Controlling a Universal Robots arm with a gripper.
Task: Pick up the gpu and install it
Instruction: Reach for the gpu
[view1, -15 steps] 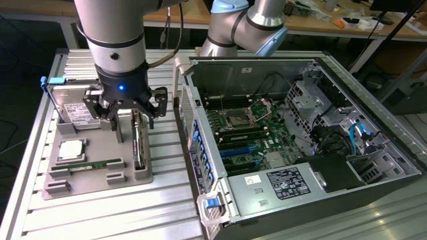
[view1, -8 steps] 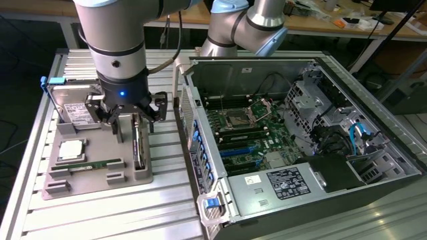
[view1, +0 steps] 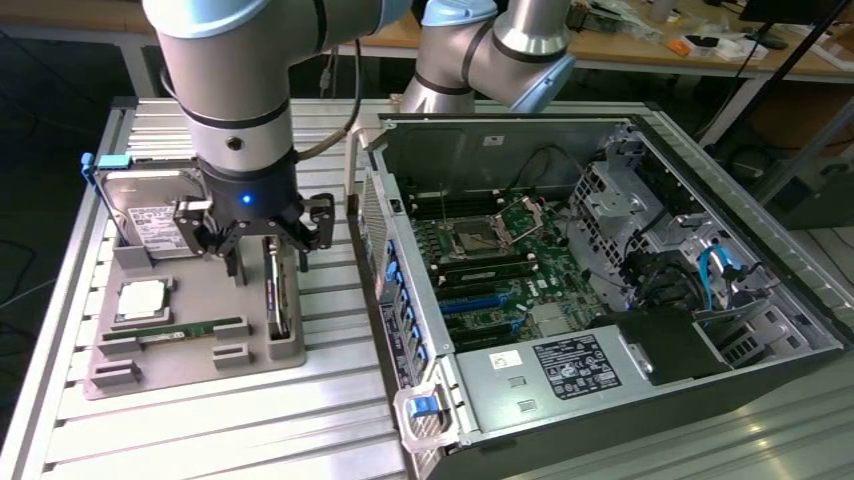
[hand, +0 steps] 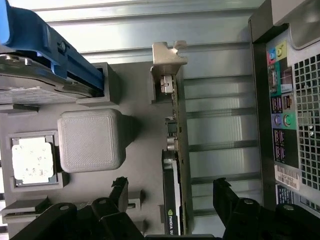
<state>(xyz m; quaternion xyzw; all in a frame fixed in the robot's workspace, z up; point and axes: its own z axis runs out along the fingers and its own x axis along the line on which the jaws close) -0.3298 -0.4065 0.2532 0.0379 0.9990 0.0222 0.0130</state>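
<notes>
Grey plastic holder tray (view1: 200, 365) sits on the slatted aluminium bench (view1: 334, 420), on the exterior view's left, with the open computer case (view1: 481, 145) just beside it on the right. The gpu (view1: 275, 300) stands on its long edge in a slot along the tray's right side. Its silvery bracket (hand: 168, 55) is at the far end, towards the arm's base.

The tool (view1: 267, 262) hangs straight down over the far part of the card with its jaws spread wide. In the wrist view the black fingers (hand: 226, 195) stand one on either side of the card's edge, apart from it, holding nothing.

In the same tray, a hard drive (view1: 154, 215) in a blue carrier stands at the far left. A processor chip (view1: 143, 300) lies flat nearer, and a green memory stick (view1: 187, 330) lies nearer still. Inside the case the motherboard (view1: 487, 260) lies exposed.
</notes>
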